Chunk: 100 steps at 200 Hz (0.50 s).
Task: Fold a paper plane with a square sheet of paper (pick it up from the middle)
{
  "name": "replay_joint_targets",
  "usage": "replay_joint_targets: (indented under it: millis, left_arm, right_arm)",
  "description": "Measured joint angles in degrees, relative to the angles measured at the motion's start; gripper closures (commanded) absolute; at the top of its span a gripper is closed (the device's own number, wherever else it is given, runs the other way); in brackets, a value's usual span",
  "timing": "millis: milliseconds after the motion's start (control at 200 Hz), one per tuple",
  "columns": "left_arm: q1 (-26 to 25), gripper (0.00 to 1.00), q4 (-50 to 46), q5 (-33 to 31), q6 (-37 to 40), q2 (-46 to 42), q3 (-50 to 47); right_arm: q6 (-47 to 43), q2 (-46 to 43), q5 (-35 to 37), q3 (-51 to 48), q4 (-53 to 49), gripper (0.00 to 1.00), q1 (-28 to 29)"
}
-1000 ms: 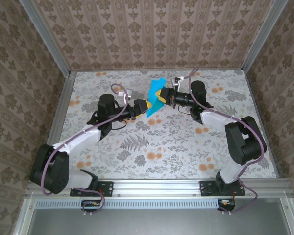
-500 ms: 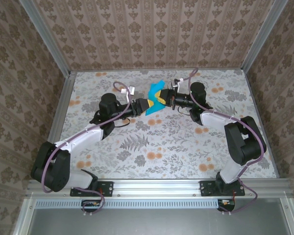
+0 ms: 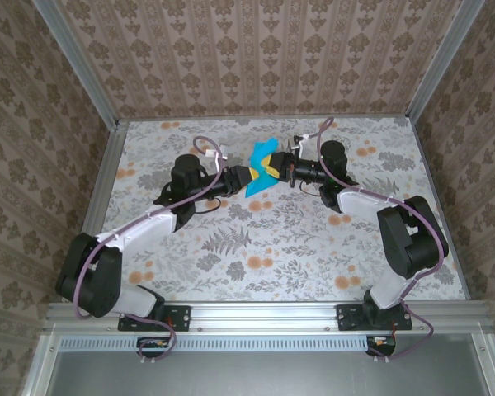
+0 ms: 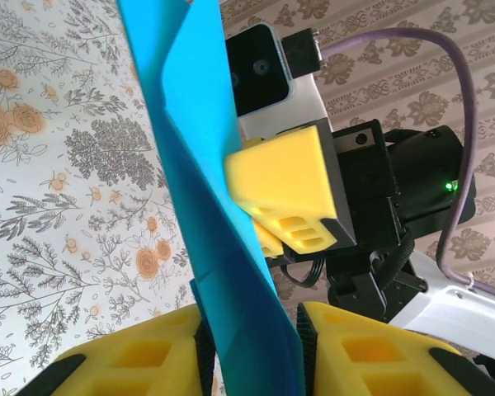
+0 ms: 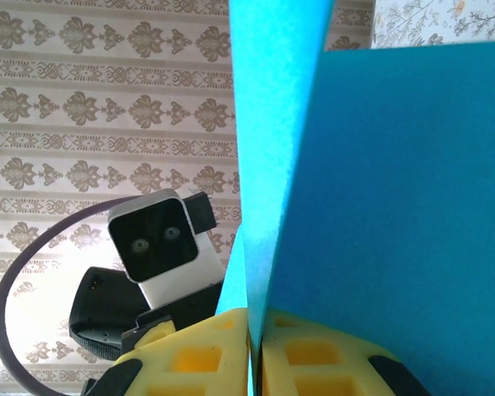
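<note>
Sheet of paper point(image 3: 264, 151): bright blue, lifted clear of the table point(image 3: 231, 247), over the middle of the far half, between the two grippers.
Attitude of the sheet: standing roughly on edge, tilted, upper corner toward the far side.
Shape of the sheet: creased, with two layers spreading apart from a sharp fold in the right wrist view point(image 5: 396, 206). From above, looks folded just once, though too small there to be sure.
Left gripper point(image 3: 243, 176): reaching in from the left, closing on the lower near-left part of the sheet. In its own wrist view point(image 4: 252, 355), yellow fingers point(image 4: 132, 359) still partly open on either side of the blue paper point(image 4: 190, 124).
Right gripper point(image 3: 272, 167): reaching in from the right, clamped on the sheet. In its own wrist view point(image 5: 254, 330), yellow fingers point(image 5: 190, 359) pressed together with the paper edge pinched between them.
Grippers to each other: nose to nose, just beside one another, with only the sheet between them.
Cameras: right wrist's white camera block point(image 4: 268, 70) just beyond the sheet in the left wrist view; left wrist's one point(image 5: 161, 243) facing back in the right wrist view.
Arms: both stretched from the near edge toward the far middle, angled inward.
Surroundings: floral table, patterned brown walls point(image 3: 256, 58) on the left, right and far sides.
</note>
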Motion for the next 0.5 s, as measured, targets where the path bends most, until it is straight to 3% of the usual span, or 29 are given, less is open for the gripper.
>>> replay_joint_targets:
  millis: [255, 500]
  left_arm:
    - [0.07, 0.91, -0.02, 0.02, 0.59, 0.52, 0.11]
    - [0.87, 0.95, -3.23, -0.35, 3.3, 0.39, 0.17]
  right_arm:
    - [-0.15, 0.0, -0.04, 0.0, 0.0, 0.81, 0.0]
    - [-5.31, -0.79, 0.15, -0.22, -5.4, 0.55, -1.29]
